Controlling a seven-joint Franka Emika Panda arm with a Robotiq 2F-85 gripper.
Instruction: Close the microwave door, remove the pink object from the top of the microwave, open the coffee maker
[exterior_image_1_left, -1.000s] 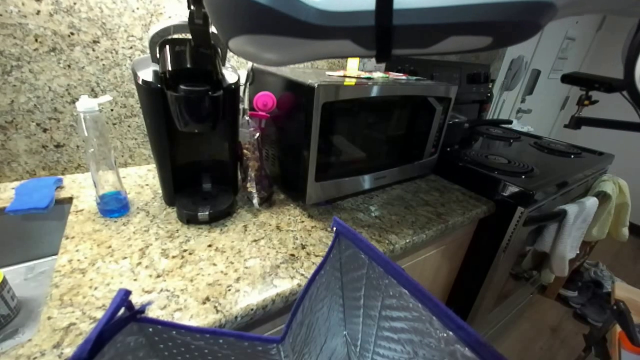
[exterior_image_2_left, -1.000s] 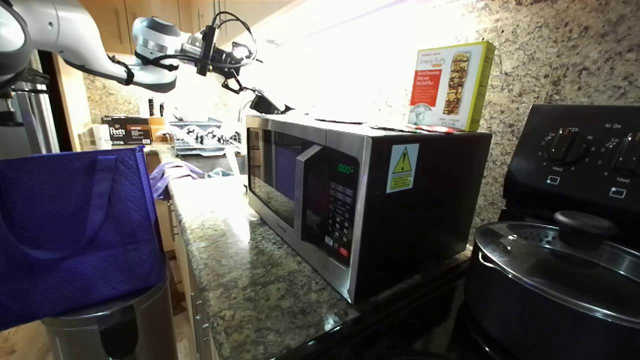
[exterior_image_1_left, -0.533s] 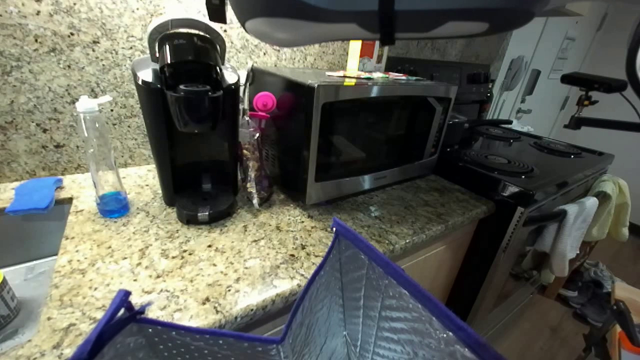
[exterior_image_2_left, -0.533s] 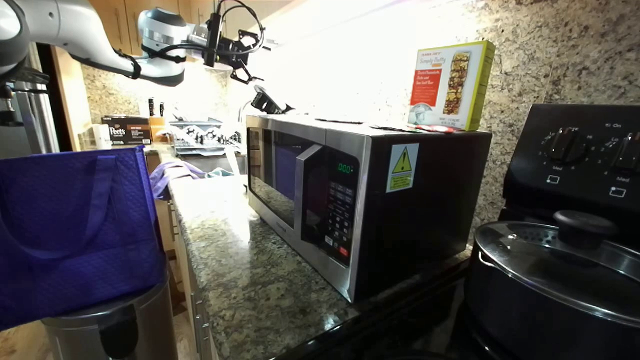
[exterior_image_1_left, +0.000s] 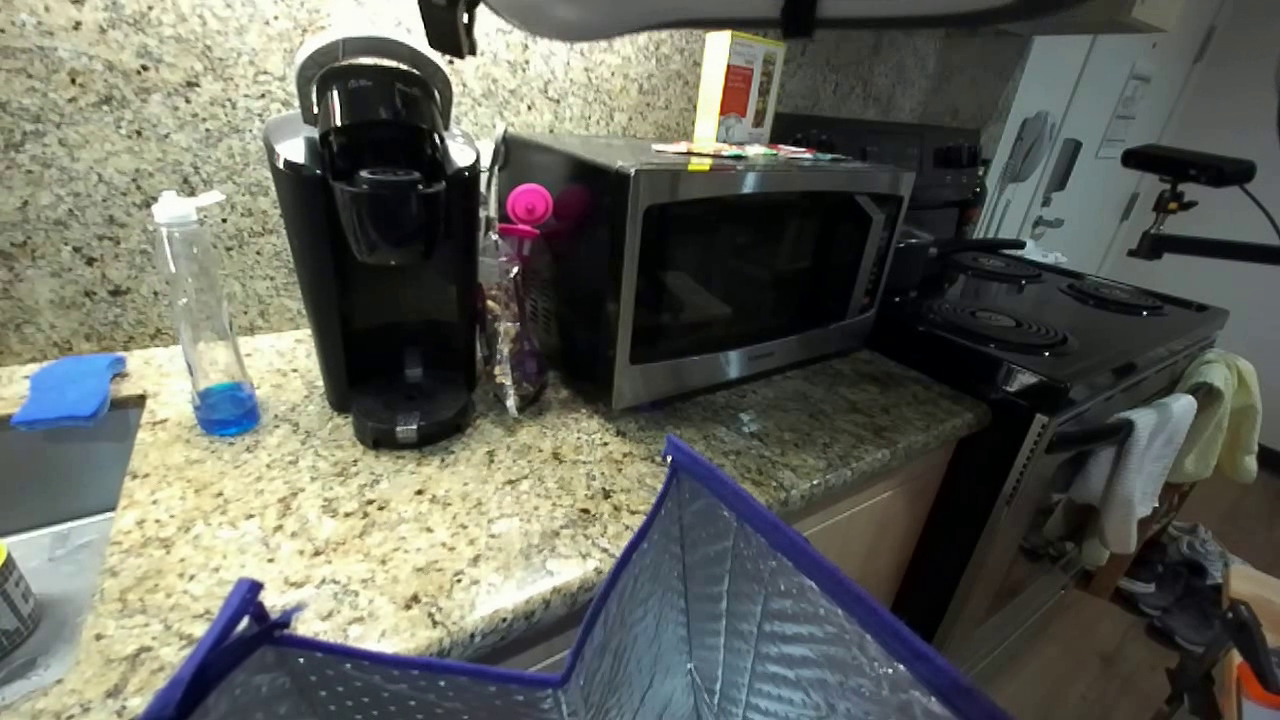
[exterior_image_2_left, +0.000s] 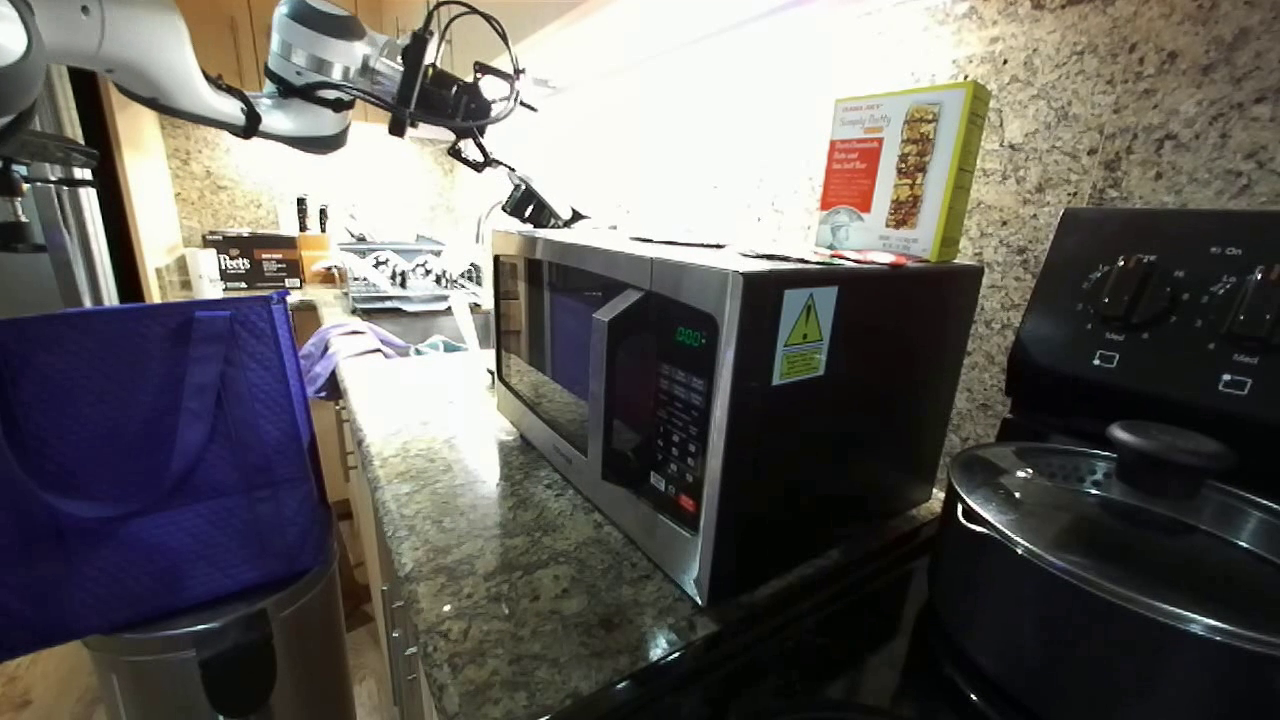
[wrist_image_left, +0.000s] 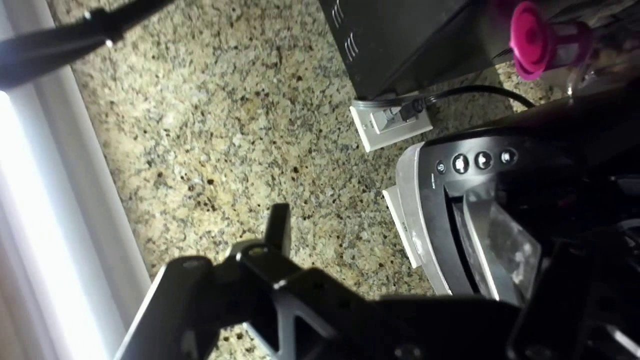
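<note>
The microwave (exterior_image_1_left: 765, 270) stands on the counter; its dark-glass door (exterior_image_1_left: 740, 270) is shut. The pink object (exterior_image_1_left: 529, 204) sits beside the microwave's side wall, above a clear bag between microwave and coffee maker; it also shows in the wrist view (wrist_image_left: 530, 40). The black coffee maker (exterior_image_1_left: 400, 290) has its lid (exterior_image_1_left: 385, 95) apparently raised, with the silver handle arched over it; the lid also shows over the microwave's far edge (exterior_image_2_left: 532, 203). My gripper (exterior_image_2_left: 505, 140) hangs above the coffee maker's top. In the wrist view (wrist_image_left: 425, 235) its jaws are apart and empty; the right finger is dark.
A snack-bar box (exterior_image_2_left: 900, 170) and flat packets (exterior_image_1_left: 750, 150) lie on the microwave. A clear bottle (exterior_image_1_left: 205, 310) with blue liquid stands left of the coffee maker. A purple insulated bag (exterior_image_1_left: 770, 590) is in front of the counter. The stove (exterior_image_1_left: 1060, 310) adjoins the microwave.
The arm has risen, uncovering the snack-bar box. The gripper has moved slightly up and sideways above the coffee maker's top, and turned somewhat. The microwave and pink object have not moved.
</note>
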